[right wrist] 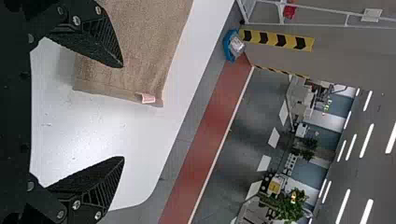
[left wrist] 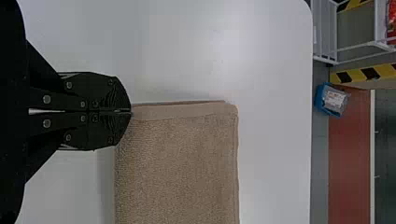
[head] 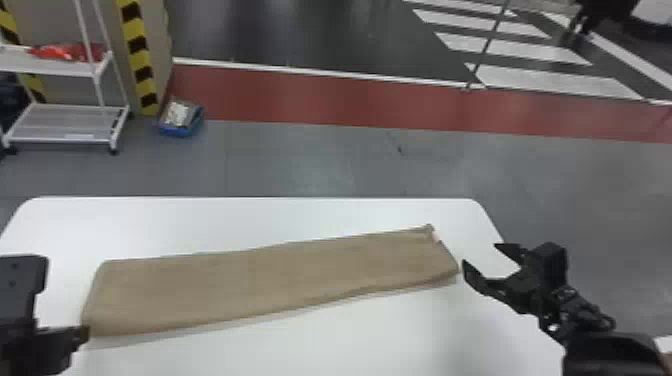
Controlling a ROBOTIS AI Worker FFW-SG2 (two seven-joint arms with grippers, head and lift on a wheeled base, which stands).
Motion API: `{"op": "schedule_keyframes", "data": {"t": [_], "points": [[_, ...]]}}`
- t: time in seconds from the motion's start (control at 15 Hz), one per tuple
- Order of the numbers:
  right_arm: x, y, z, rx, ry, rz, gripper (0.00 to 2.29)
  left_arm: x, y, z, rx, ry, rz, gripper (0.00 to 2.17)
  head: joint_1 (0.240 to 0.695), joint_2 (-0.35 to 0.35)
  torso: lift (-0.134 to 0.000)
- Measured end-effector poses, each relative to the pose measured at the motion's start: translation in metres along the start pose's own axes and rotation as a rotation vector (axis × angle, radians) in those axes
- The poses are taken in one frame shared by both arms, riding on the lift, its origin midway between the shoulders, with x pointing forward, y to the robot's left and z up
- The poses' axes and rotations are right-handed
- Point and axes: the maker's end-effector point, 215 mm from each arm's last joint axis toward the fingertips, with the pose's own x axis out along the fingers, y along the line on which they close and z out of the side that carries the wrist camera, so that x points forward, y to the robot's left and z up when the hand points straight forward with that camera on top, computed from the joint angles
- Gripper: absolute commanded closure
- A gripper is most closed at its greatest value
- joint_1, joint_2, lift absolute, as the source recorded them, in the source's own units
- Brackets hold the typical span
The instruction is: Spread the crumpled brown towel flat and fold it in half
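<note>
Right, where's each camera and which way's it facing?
Head: from the head, forward and down at the towel; left gripper and right gripper show.
Left wrist: from that wrist, at the towel's left end; shut fingers show.
Right wrist: from that wrist, at the towel's right end; open fingers show.
Head and right wrist share the tag.

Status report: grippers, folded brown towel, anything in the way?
Left black two-finger gripper shut on near-left corner of folded brown cloth towel. Right black gripper open, off towel's right end. Small blue box on floor, not in the way.

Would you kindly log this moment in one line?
towel: folded, on table; left claw: shut, at left end; right claw: open, off right end
</note>
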Motion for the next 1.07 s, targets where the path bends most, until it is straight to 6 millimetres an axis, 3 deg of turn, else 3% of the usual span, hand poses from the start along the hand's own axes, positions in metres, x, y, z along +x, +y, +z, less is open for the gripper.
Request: {"op": "schedule_keyframes", "data": {"t": [0.4, 0.47, 0.53, 0.6, 0.93, 1.07], "points": [[-0.005, -0.011, -0.002, -0.009, 0.015, -0.008, 0.20, 0.008, -0.015, 0.035, 0.001, -0.119, -0.002, 1.27, 0.695, -0.219, 0.000], [-0.005, -0.012, -0.002, -0.009, 0.018, -0.008, 0.19, 0.008, -0.015, 0.037, 0.004, -0.124, 0.002, 1.09, 0.695, -0.221, 0.000], [-0.005, -0.012, -0.002, -0.007, 0.022, -0.008, 0.17, 0.008, -0.014, 0.037, 0.008, -0.125, 0.013, 0.52, 0.695, -0.221, 0.000], [-0.005, -0.014, -0.003, -0.004, 0.026, -0.010, 0.17, 0.007, -0.012, 0.035, 0.013, -0.125, 0.028, 0.19, 0.695, -0.220, 0.000], [-0.004, -0.011, -0.018, 0.031, 0.079, -0.006, 0.18, 0.003, -0.008, 0.032, 0.018, -0.138, 0.035, 0.15, 0.695, -0.221, 0.000], [0.004, -0.006, -0.042, 0.122, 0.167, -0.015, 0.19, 0.003, -0.010, 0.035, 0.020, -0.149, 0.033, 0.15, 0.695, -0.226, 0.000]]}}
